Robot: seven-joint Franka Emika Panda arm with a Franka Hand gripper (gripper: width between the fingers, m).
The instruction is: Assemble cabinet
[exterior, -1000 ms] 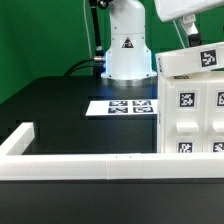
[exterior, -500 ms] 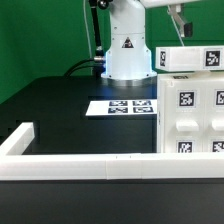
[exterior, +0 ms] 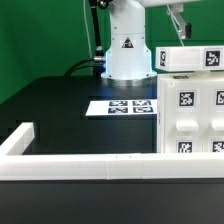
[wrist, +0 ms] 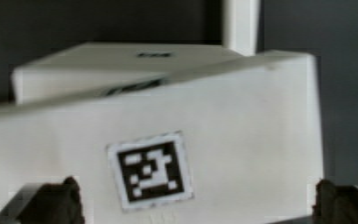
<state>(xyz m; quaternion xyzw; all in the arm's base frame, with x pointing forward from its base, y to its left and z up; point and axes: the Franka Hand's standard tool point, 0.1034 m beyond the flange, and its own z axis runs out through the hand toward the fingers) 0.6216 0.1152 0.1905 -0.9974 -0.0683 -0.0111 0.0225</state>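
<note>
The cabinet [exterior: 192, 112] is a large white box with tagged fronts at the exterior view's right. A smaller white tagged box [exterior: 190, 58] lies level on top of it. My gripper [exterior: 180, 26] hangs just above that small box and is apart from it. In the wrist view the white box [wrist: 176, 110] with its square tag [wrist: 153, 170] fills the picture. My gripper [wrist: 204, 205] is open and holds nothing. The dark fingertips [wrist: 51, 202] stand wide apart at either side of the box.
The marker board [exterior: 125, 106] lies flat on the black table before the robot base [exterior: 126, 45]. A long low white L-shaped rail [exterior: 90, 166] runs along the table's front, with a short arm at the exterior view's left.
My gripper is still open above the small top box. The box, tilted a second ago, now lies level on the cabinet.
</note>
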